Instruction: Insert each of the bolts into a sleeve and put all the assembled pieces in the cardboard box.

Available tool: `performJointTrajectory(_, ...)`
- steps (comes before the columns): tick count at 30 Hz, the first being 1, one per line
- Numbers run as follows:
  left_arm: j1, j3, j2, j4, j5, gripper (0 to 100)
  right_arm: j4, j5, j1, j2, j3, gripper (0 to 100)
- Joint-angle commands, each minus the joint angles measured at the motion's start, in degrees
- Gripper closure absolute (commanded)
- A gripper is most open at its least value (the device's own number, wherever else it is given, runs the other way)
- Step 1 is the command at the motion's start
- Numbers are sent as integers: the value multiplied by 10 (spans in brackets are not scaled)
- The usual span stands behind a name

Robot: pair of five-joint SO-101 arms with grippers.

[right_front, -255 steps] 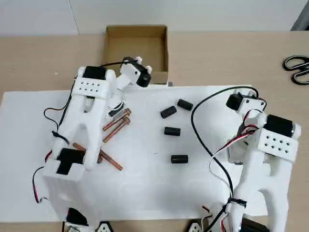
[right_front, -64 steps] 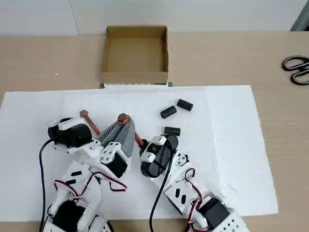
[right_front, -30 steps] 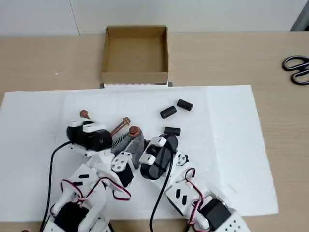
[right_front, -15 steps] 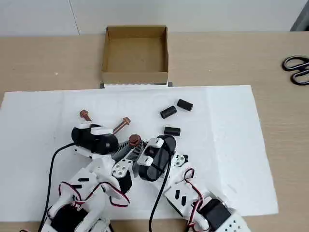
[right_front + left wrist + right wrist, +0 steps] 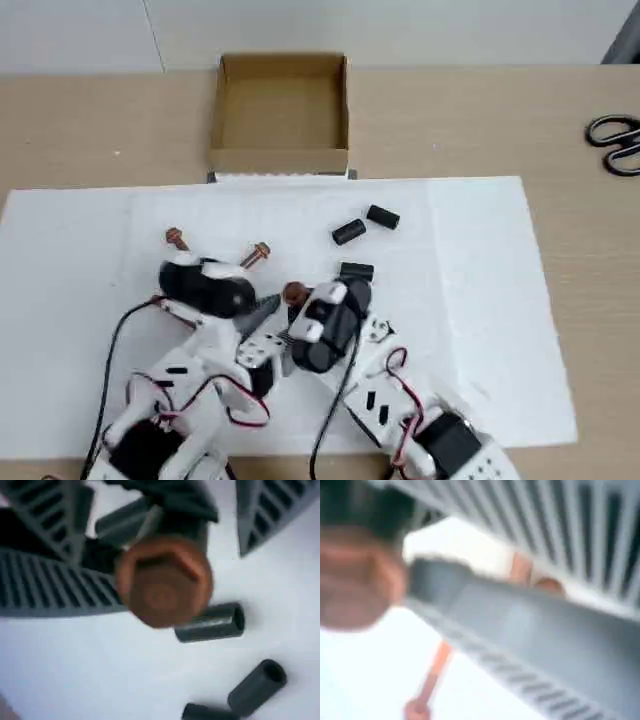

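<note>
White sheet (image 5: 80,300): two spare bolts (image 5: 256,253) lay left. The left gripper (image 5: 275,308), open again, had carried a bolt rightward to the sleeve (image 5: 122,522) pinched in the right gripper (image 5: 318,305); we judged insertion done, cardboard box (image 5: 281,160) empty.

- White shells are worn by the left arm (image 5: 190,375) and right arm (image 5: 378,402).
- Black servo blocks (image 5: 207,287) are fitted.
- Red and black cables (image 5: 110,350) are looped alongside.
- Grey ribbed fingers (image 5: 45,592) are borne by the left gripper (image 5: 278,303).
</note>
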Motion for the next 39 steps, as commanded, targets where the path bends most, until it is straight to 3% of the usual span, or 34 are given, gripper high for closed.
performJointTrajectory(1, 5, 1, 3, 11, -7, 770, -14, 3, 2, -8, -51, 996)
performJointTrajectory(16, 3, -110, 4, 8, -8, 772, -13, 0, 2, -8, -26, 996)
performJointTrajectory(20, -50, -125, 5, -1, -30, 773, -14, -1, 19, -8, -18, 996)
performJointTrajectory(22, -85, -125, 5, -6, -49, 812, -14, -1, 30, -8, -18, 996)
performJointTrajectory(26, -133, -125, 4, -31, -62, 1000, -14, -2, 44, -8, -18, 996)
performJointTrajectory(28, -142, -118, 4, -31, -62, 982, -14, -2, 51, -8, -18, 996)
performJointTrajectory(32, -178, -89, 2, -30, -62, 994, -13, -4, 93, -7, -15, 996)
performJointTrajectory(39, -287, -15, 1, -30, -95, 994, 6, -72, 247, -4, 42, 996)
